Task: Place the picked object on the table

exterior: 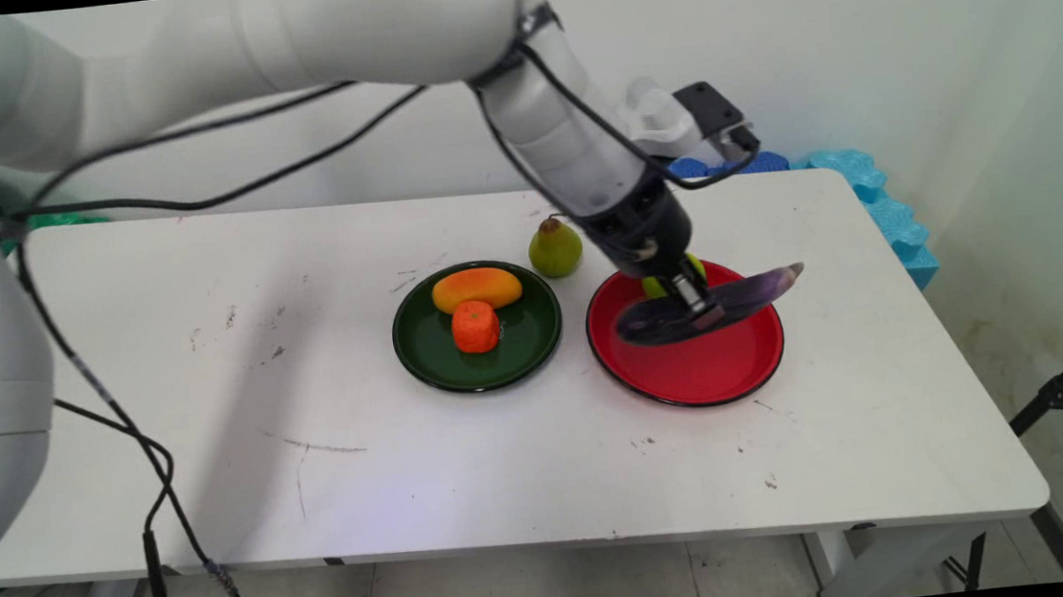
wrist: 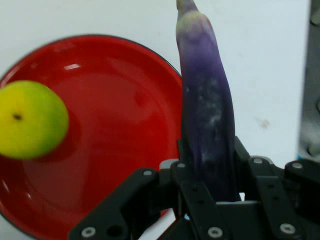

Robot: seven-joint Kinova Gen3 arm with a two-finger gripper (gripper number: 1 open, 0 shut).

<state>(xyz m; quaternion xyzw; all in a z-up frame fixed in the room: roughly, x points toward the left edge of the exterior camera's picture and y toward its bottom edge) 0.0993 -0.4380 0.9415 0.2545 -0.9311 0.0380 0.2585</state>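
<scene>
The white table (exterior: 507, 455) is taking up most of the shot, and out on its right half the arm is reaching down over the red plate (exterior: 692, 376). The gripper (exterior: 698, 308) is clamping a long purple eggplant (exterior: 743, 294) between its fingers, pinching it around the middle so both ends are sticking out sideways. The eggplant is hanging above the plate; I can't tell whether its darker end is brushing the plate's surface. Its pale tip is poking out past the rim toward the table's right side.

Left of that, the dark green plate (exterior: 536, 346) is carrying an orange-yellow mango (exterior: 477, 289) and, touching it on the near side, a smaller orange fruit (exterior: 475, 327). A green pear (exterior: 555, 248) is standing upright on the bare table between the two plates, toward the back.

Tucked at the far side of the red plate, a yellow-green lime (wrist: 30, 127) is sitting partly hidden behind the gripper in the main view, plain as day in the hand view.

Now the risks, as I'm reading them: the eggplant is long and smooth, and a grip across its middle could let it pivot or slide out. It's also longer than the plate is comfortable with, so the overhanging tip could tip it off the rim. And that lime is close, so a nudge could roll it out.
</scene>
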